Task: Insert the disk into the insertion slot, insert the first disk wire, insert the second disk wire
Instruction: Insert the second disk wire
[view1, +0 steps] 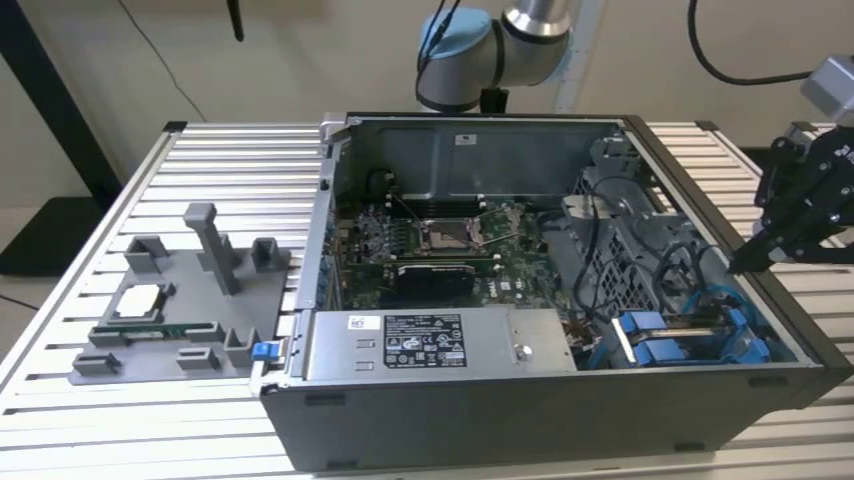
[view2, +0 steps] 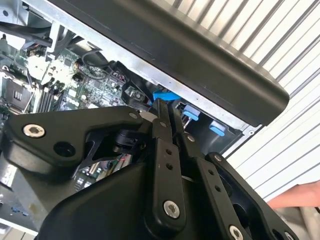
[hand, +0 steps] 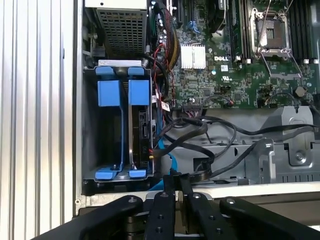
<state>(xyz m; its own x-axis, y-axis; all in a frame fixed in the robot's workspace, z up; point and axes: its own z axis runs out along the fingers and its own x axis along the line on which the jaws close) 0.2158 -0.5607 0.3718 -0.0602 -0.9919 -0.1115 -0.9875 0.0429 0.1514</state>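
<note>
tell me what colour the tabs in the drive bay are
Bright blue tabs, clearest in the first wrist view.

Exterior view: high, off arm, angled down on open computer case (view1: 534, 410) on slatted worktop (view1: 200, 160); whole case framed.
First wrist view: close, straight down into case past end effector (hand: 176, 176).
Second wrist view: closer, oblique across end effector (view2: 166, 104) toward case rim.
All three share motherboard (view1: 441, 235) (hand: 215, 75) (view2: 95, 90).

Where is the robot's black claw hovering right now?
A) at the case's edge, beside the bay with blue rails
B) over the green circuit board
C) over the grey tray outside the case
A: the gripper hangs at the computer case edge on the exterior view's right, and the first wrist view shows the insertion slot close by it.
</note>
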